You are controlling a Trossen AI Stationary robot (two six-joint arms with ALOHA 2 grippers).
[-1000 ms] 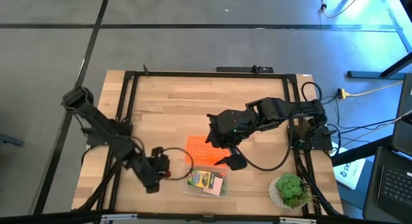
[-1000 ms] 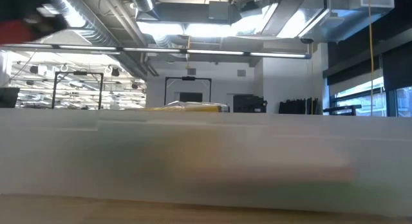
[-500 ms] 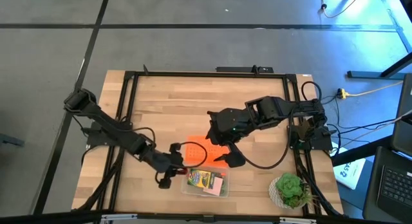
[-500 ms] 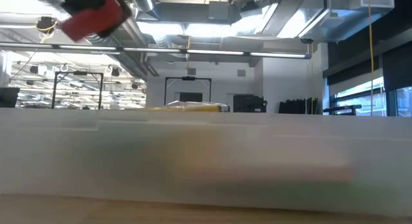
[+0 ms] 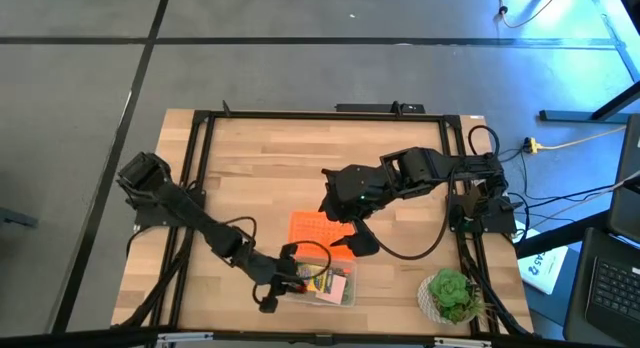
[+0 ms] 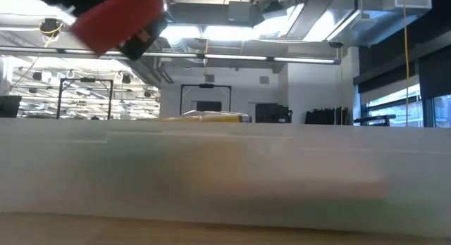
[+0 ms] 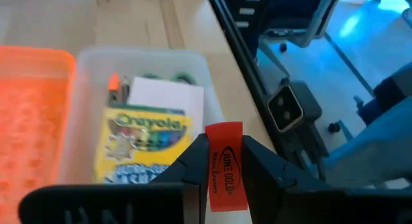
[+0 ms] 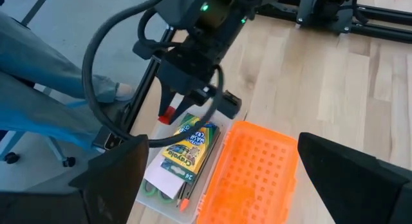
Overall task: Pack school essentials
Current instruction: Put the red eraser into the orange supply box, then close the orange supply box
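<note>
- Since the earlier frames: left arm swings from the table's left side in toward the box; red block rides with it. Right arm and lid unchanged.
- High view: left gripper (image 5: pixel 283 285) sits at the near-left corner of the clear box (image 5: pixel 345 295), pinching the red block (image 5: pixel 285 283). Box lies just to the gripper's right, so the drop needs only a short move that way. Right gripper (image 5: pixel 352 238) hovers over the orange lid (image 5: pixel 312 231), fingers spread wide, holding nothing. Left arm is plainly the nearer one to the box. Plant (image 5: pixel 449 294) stands well apart at the near-right corner.
- Low view: block (image 6: pixel 116 18) hangs high, above the blurred box wall (image 6: pixel 225 171); not yet lowered.
- Left wrist view: fingers (image 7: pixel 257 165) pressed on both flat faces of the block (image 7: pixel 225 166), its long axis running along the fingers. Box (image 7: pixel 199 63) is ahead and slightly aside; crayon box (image 7: pixel 141 143) and a white pad (image 7: pixel 168 98) are already inside, orange pencil tip (image 7: pixel 112 81) beside them, green scissors (image 7: pixel 164 76) at the far end.
- Right wrist view: same contents; scissors' green handles (image 8: pixel 156 193) and one pencil (image 8: pixel 187 192) show past the crayons (image 8: pixel 187 145).
- Count: one block, one crayon box, one pad, one scissors, at least one pencil, one box, one lid.
</note>
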